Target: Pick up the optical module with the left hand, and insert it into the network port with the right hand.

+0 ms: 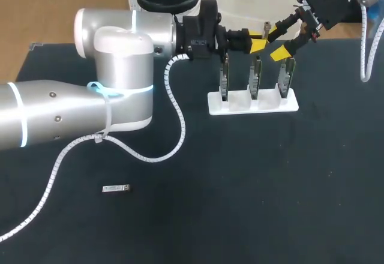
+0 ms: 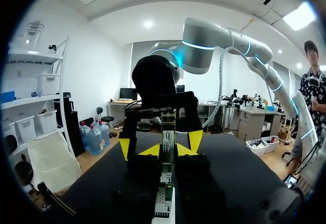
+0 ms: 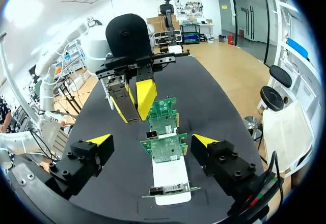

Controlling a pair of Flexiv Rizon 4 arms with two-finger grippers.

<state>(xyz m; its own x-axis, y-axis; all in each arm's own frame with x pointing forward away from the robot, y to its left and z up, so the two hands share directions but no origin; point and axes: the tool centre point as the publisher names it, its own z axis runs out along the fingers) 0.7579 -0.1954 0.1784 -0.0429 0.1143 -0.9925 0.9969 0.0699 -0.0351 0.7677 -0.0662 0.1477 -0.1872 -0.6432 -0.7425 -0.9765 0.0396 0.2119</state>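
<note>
Starting at the lower left of the head view, a spare module point(image 1: 116, 188) lies flat on the tabletop point(image 1: 270, 186). It's well apart from both arms and nothing is touching it. Further up, right of centre, the white rack point(image 1: 267, 104) holds three cards point(image 1: 256, 75) upright in a row. I can't make out the ports well enough to say which one is meant.

Up top, over the cards, the two tools face each other. In the right wrist view the left tool point(image 1: 258, 45) looks clamped narrow on a grey metal block beyond the far card. I'd bet that block is the module point(image 3: 122, 98). The right tool point(image 3: 152, 140) is spread wide with nothing in it, and the cards sit ahead of the gap between its fingers.

So my read is we're at the handover. Tips for doing it clean:
- Bring the right tool in square to the module and grab whatever part the left fingers leave bare, on the flat sides.
- Clamp fully before the left lets go, otherwise it probably drops onto the cards.
- Leave the plug end free so there's enough length to go into the port.
- Stay high while swapping. Those cards look easy to knock, and the rack probably slides if bumped.
</note>
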